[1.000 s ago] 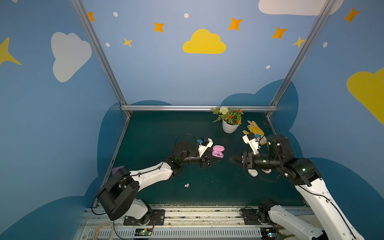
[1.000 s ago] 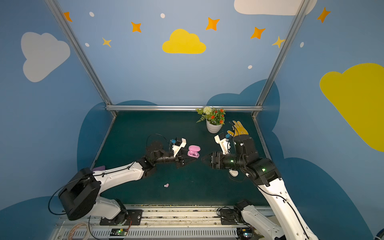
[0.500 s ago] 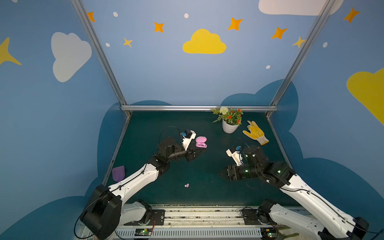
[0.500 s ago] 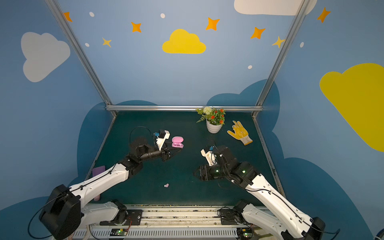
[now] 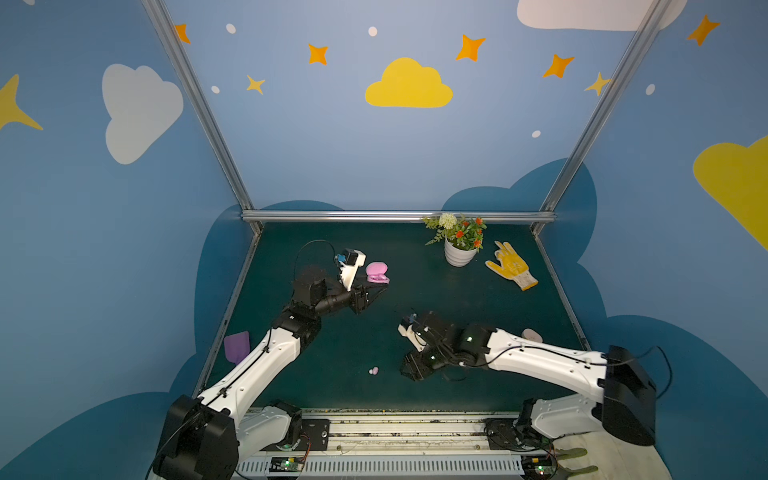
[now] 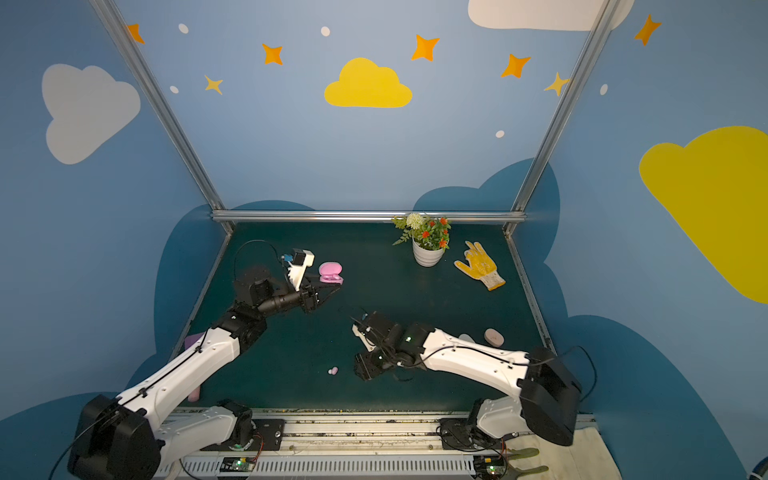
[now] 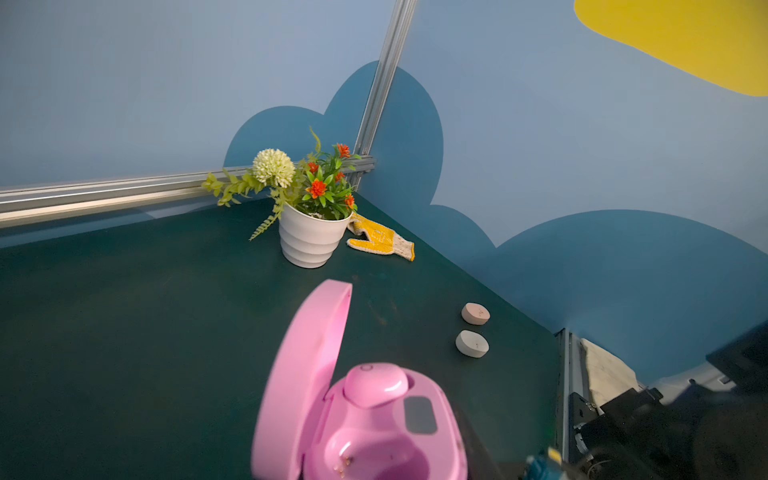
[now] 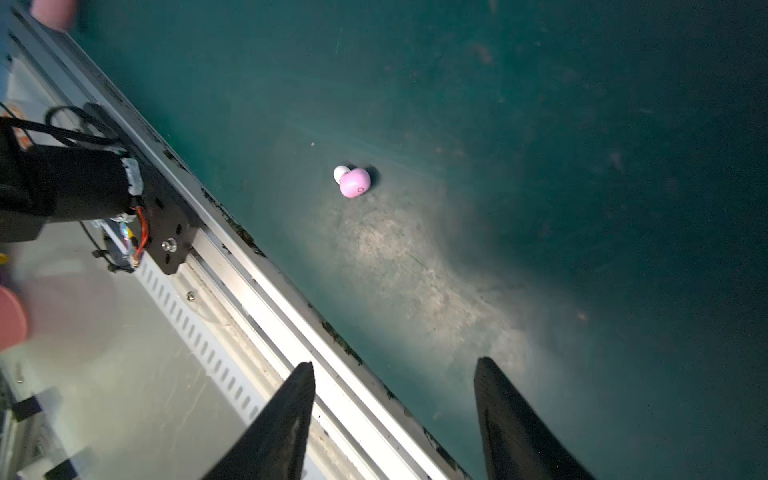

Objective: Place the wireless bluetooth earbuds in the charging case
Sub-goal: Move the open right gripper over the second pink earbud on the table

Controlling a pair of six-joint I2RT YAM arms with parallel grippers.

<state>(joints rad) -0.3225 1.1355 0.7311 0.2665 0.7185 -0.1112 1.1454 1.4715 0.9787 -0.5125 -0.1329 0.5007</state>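
Left tool (image 5: pixel 379 289) pinches the open pink case (image 5: pixel 377 272); right tool (image 8: pixel 395 362) spread, empty, near pink earbud (image 8: pixel 354 182).

- Two pink earbuds: a loose earbud (image 8: pixel 355 183), a seated earbud (image 7: pixel 376 384).
- One open pink case (image 5: pixel 377 273).
- Two shut pebble cases: a peach case (image 7: pixel 475 313), a greyish case (image 7: pixel 471 343).
- One flower pot (image 5: pixel 459 254).
- One yellow glove (image 5: pixel 512 266).
- One purple object (image 5: pixel 237 346), kind unclear.
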